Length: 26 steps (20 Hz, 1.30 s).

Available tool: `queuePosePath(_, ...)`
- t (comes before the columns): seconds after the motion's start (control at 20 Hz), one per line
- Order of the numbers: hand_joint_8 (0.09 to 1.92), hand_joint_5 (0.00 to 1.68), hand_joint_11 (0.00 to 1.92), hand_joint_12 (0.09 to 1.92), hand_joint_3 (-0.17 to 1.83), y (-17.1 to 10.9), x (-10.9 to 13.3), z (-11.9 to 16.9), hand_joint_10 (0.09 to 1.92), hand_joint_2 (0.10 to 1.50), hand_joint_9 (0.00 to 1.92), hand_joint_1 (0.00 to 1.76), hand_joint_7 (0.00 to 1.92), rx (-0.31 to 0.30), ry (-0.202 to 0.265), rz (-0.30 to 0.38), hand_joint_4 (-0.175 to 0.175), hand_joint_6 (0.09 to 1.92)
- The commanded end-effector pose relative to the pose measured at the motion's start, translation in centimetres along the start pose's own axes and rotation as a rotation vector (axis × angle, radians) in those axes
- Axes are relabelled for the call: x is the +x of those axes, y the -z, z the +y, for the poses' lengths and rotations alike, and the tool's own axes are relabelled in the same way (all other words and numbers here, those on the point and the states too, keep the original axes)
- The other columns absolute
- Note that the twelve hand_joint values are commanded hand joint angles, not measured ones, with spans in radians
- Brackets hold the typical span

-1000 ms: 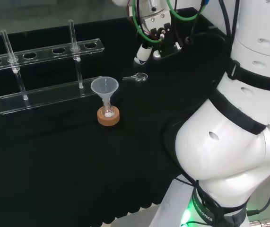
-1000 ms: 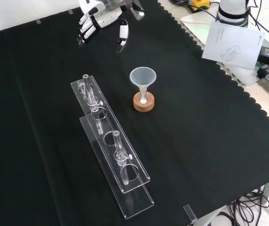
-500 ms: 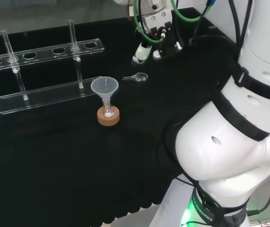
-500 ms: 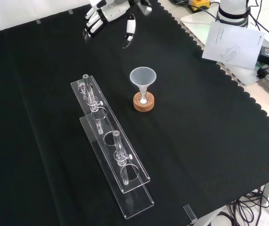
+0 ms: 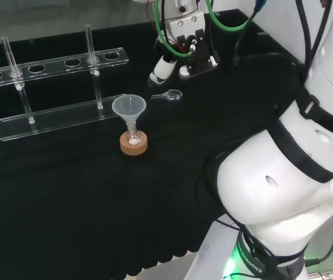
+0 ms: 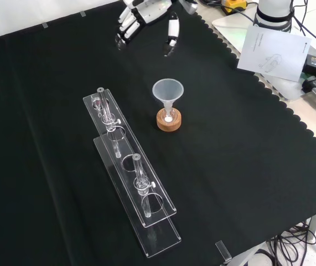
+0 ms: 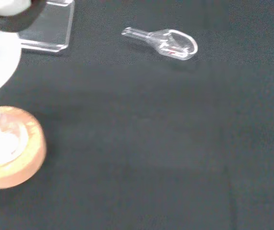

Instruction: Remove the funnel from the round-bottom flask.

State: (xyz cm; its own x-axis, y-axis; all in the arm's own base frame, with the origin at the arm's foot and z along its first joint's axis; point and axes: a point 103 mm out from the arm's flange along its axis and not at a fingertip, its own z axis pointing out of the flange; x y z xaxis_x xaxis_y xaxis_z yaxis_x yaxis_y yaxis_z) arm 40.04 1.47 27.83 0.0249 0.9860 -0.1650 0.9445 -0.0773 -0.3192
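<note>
Head view: hand [image 5: 172, 61] has drifted left toward the funnel [image 5: 129, 108], still well apart from it; funnel sits in the flask on its cork ring [image 5: 134, 144]. Front view: fingers [image 6: 129, 25] look straight and spread, holding nothing, though it's partly cut off. Wrist view: a small clear scoop [image 7: 168, 42] lies nearby. Come down over the rim, pinch it, lift straight up.

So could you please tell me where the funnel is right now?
The funnel sits in the flask on the cork ring, mid-cloth in the front view, right of the clear rack.
</note>
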Motion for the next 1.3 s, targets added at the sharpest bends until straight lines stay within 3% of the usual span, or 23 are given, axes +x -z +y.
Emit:
queuePosePath(0.05, 0.63, 0.28, 0.33, 1.44, 0.35, -0.4, 3.9, -2.5, 0.66, 0.62, 0.38, 0.61, 0.13, 0.025, 0.058, 0.001, 0.017, 0.09)
queuePosePath(0.5, 0.63, 0.21, 0.28, 1.47, 0.31, -0.5, 7.9, -3.0, 0.71, 0.63, 0.28, 0.58, 0.06, 0.048, 0.107, -0.001, 0.017, 0.09)
queuePosePath(0.8, 0.62, 0.14, 0.26, 1.49, 0.28, -1.2, 8.7, -2.5, 0.75, 0.64, 0.22, 0.58, 0.00, 0.091, 0.119, -0.009, 0.020, 0.09)
queuePosePath(0.9, 0.54, 0.07, 0.24, 1.50, 0.26, -1.6, 8.8, -2.0, 0.77, 0.65, 0.16, 0.57, 0.00, 0.122, 0.112, -0.016, 0.032, 0.09)
queuePosePath(1.05, 0.41, 0.01, 0.20, 1.52, 0.23, -2.2, 9.2, -1.5, 0.81, 0.66, 0.06, 0.56, 0.00, 0.120, 0.118, -0.024, 0.043, 0.09)
queuePosePath(1.3, 0.39, 0.00, 0.19, 1.52, 0.23, -2.8, 9.8, -1.0, 0.82, 0.66, 0.04, 0.55, 0.00, 0.112, 0.130, -0.056, 0.045, 0.09)
